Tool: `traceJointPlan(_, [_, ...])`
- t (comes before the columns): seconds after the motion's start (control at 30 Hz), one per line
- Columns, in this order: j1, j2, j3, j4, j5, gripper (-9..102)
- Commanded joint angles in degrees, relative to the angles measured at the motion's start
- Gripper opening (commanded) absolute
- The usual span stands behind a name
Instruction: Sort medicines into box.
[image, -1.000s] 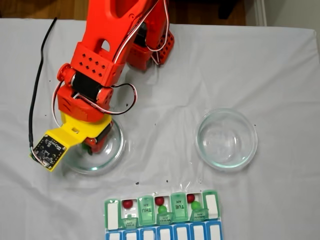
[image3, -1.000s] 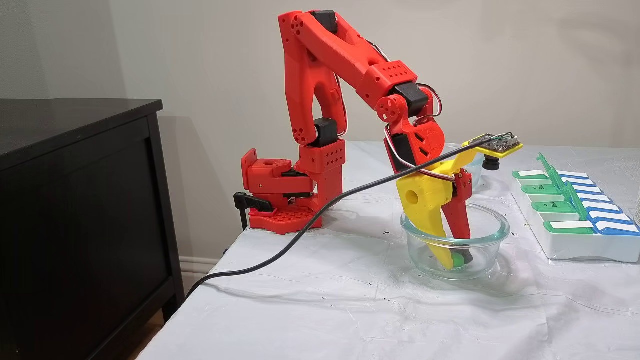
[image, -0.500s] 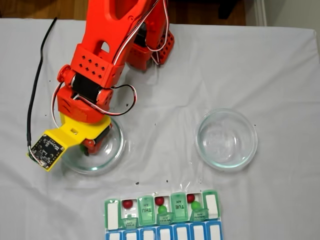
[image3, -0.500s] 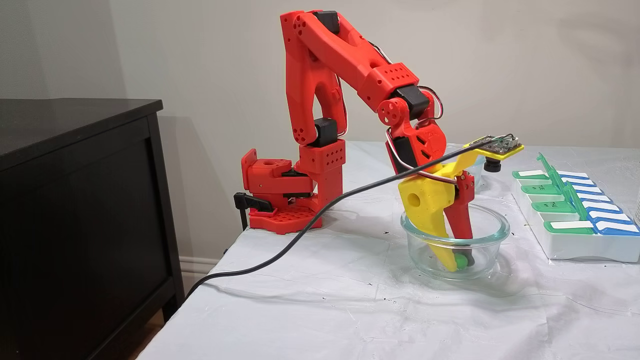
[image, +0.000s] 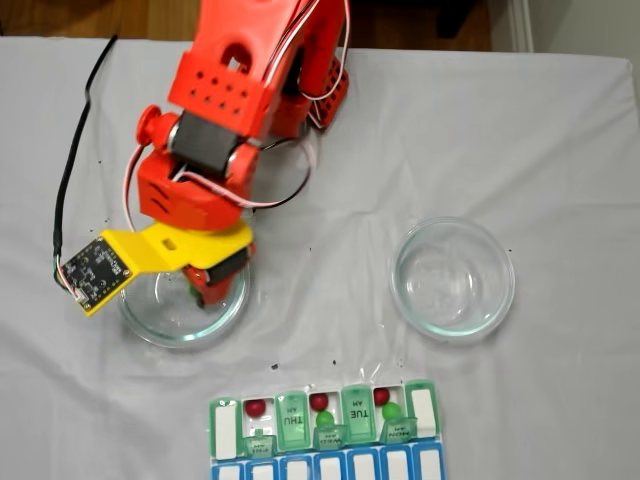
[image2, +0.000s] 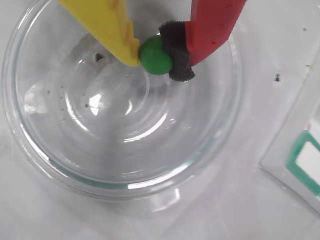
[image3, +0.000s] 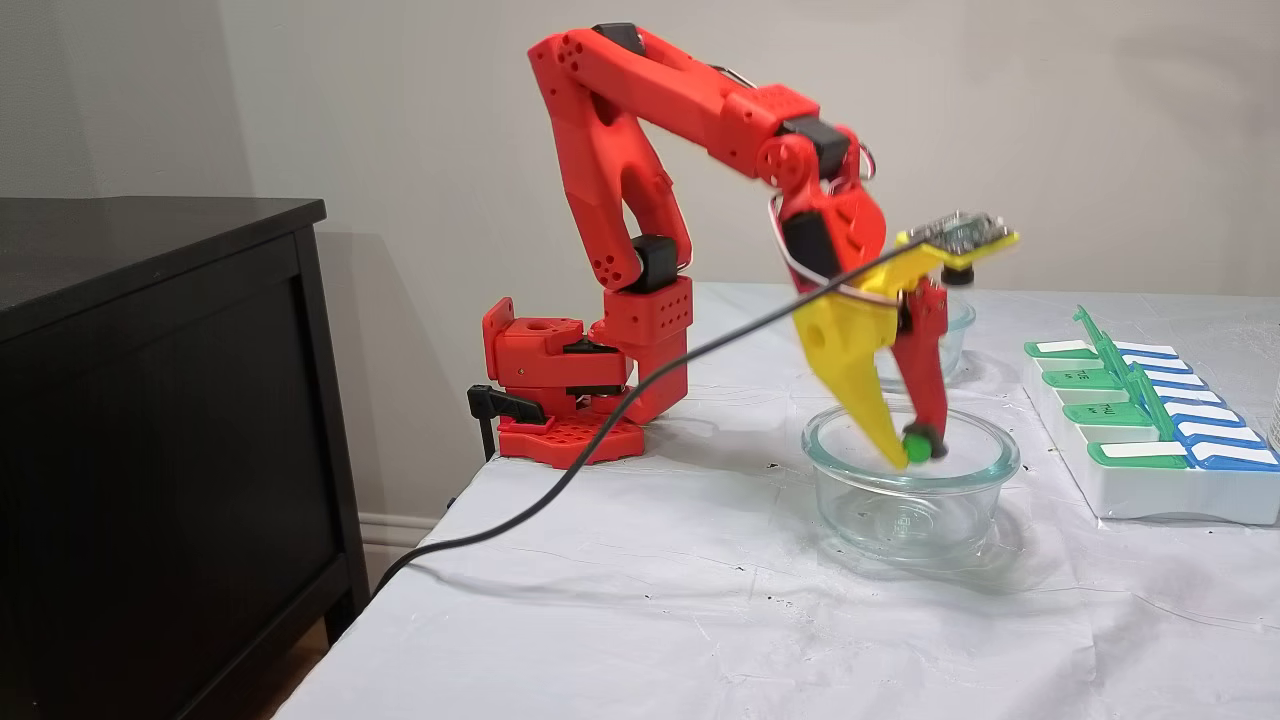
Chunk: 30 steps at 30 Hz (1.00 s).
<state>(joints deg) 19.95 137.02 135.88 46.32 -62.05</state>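
A green medicine ball (image2: 155, 57) is pinched between a yellow finger (image2: 111, 26) and a red, foam-padded finger (image2: 210, 27) of my gripper (image2: 159, 54). My gripper (image3: 915, 448) holds the ball (image3: 913, 446) at about rim height over the left glass dish (image3: 905, 515). From above, the gripper (image: 203, 292) hangs over that dish (image: 140, 322). The green box (image: 292, 428) lies at the near table edge with some lids open. In it sit red balls (image: 256, 407) and green balls (image: 326, 420). From the side, the box (image3: 1120, 452) lies right of the dish.
A second glass dish (image: 402, 285) stands right of centre with nothing in it. A blue row of compartments (image: 330, 467) adjoins the green one. The arm's base (image3: 560, 385) and a black cable (image3: 600, 425) are on the left. A dark cabinet (image3: 150, 420) stands beside the table.
The gripper has risen from the bottom of the left dish to rim height, carrying the green ball, and the arm has swung slightly to the right in the top view.
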Motion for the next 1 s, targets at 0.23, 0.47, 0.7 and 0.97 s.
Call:
traceJointPlan(0.23, [-11.34,-3.6,-11.6,-16.0,25.66,0])
traceJointPlan(0.47, [-13.8,-19.16,-19.78,-24.17,32.43,0])
traceJointPlan(0.7, [-14.41,-27.77,-27.16,-24.08,34.37,0])
traceJointPlan(0.97, [-14.5,-29.36,-27.33,-23.73,33.49,0])
